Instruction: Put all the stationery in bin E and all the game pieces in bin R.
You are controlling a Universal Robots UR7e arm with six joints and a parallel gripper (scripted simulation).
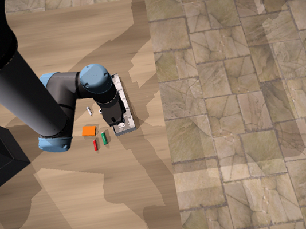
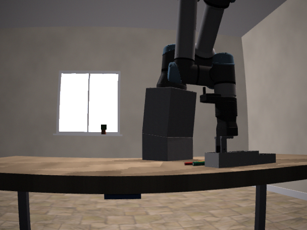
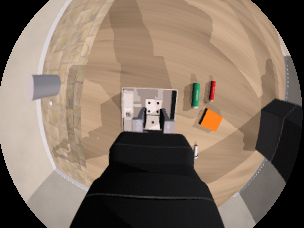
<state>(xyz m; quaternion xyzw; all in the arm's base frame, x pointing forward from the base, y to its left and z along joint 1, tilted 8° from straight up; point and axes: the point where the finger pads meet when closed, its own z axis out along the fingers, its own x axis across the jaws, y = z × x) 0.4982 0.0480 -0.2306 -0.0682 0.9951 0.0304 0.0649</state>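
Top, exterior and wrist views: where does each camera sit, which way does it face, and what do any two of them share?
Top: overhead, looking down on the table and stone floor; arm links and wrist show.
Exterior: low at the table's edge, facing the window wall; the arm and its gripper over the grey bins show.
Wrist: on the arm's wrist, looking down past the gripper body into the bin.
Shared: top and wrist both show the orange block and green marker.

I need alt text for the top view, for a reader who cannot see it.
From above, the arm's gripper holds a small white die over the end compartment of a grey row of bins on a wooden table. Beside the bins lie an orange block, a red cylinder, a green cylinder and a small white item.
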